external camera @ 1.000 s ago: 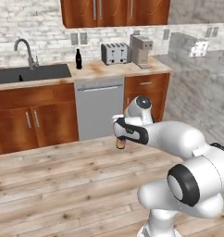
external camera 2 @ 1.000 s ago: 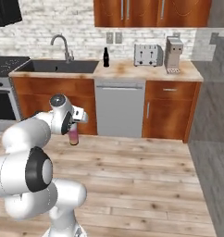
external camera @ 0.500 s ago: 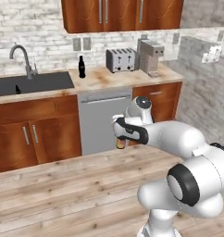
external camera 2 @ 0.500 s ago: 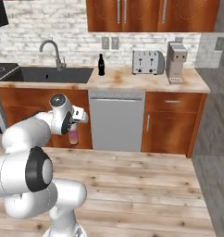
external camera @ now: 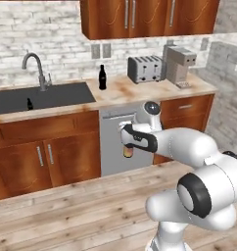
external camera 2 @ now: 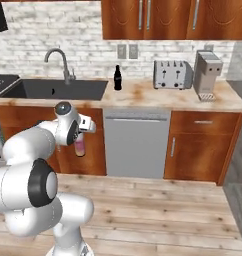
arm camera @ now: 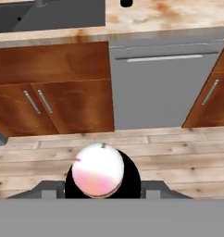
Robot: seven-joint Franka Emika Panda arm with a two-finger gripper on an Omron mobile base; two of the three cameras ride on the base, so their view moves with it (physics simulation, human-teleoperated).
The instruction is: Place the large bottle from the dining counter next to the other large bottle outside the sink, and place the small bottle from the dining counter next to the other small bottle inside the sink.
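The gripper (external camera: 128, 142) is clamped on the large bottle (external camera: 128, 151), which hangs upright below the hand, pink at the top and yellowish at the bottom. From the hand's own camera the bottle (arm camera: 98, 172) bulges up between the fingers, and past it lie wooden floor, cabinet fronts and the worktop. So the load is carried in the air, in front of the grey dishwasher door (external camera: 117, 142), with the hand above the level of the worktop.

What matters next is direction. The other large bottle (external camera: 102, 77), black with a narrow neck and a label, stands upright on the counter (external camera: 140, 90), ahead of the gripper and a little to its left. It sits just beside the sink's right-hand rim, outside the basin. The toaster (external camera: 147, 68) and a coffee machine (external camera: 178, 64) stand further along, ahead and to the gripper's right.

The sink (external camera: 42, 96) lies ahead and farther left, with the tap (external camera: 35, 66) behind it and the other small bottle (external camera: 29, 103) inside, tiny and dark.

My guess is the carried bottle needs lifting clear of the counter edge, then moving forward and slightly left, kept upright, to land beside the black one.
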